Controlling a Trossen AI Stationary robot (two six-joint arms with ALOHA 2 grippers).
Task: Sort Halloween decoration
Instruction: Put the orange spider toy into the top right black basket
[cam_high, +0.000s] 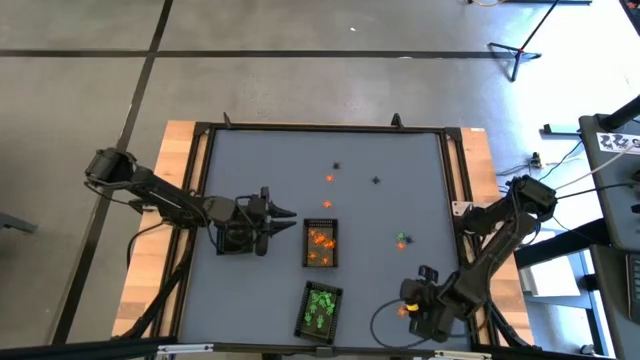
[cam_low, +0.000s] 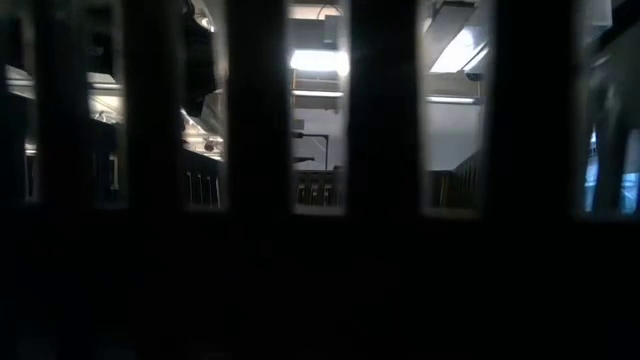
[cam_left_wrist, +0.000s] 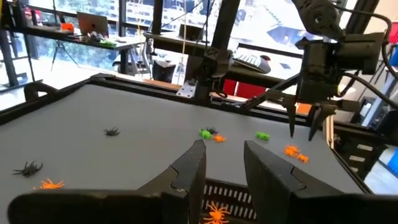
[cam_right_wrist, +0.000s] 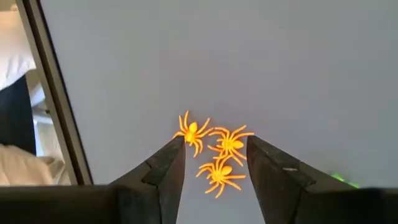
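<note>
we see two small dark rectangular trays on the grey table (cam_high: 260, 160), in its near half. the upper dark tray (cam_high: 321, 245) sits near the middle and holds a heap of tiny bright orange plastic spiders (cam_high: 320, 243); the left wrist view shows one of them through the tray's slatted wall. the lower dark tray (cam_high: 321, 309), just below it by the near edge, holds a heap of tiny bright green plastic trinkets (cam_high: 320, 308).

going left to right: the left gripper (cam_high: 288, 213) hangs just left of the upper tray, tips pointing at it. its jaws stand partly apart with nothing between them. right of it, loose trinkets lie scattered on the table: two orange spiders (cam_high: 328, 179) above the upper tray, one nearer the far edge and one just above the tray; a small black plastic spider (cam_high: 336, 166) beside the farther orange one; another black spider (cam_high: 375, 181) further right; and a green trinket (cam_high: 402, 240) with a dark one touching it, right of the upper tray.

at the near right corner the right gripper (cam_high: 406, 309) points down over a cluster of three orange spiders (cam_right_wrist: 217, 152). its jaws are well apart, gripping nothing; two spiders lie between the tips and the third just beside the one finger (cam_right_wrist: 163, 168).

the low view is blocked by dark bars, and shows only the room behind.
</note>
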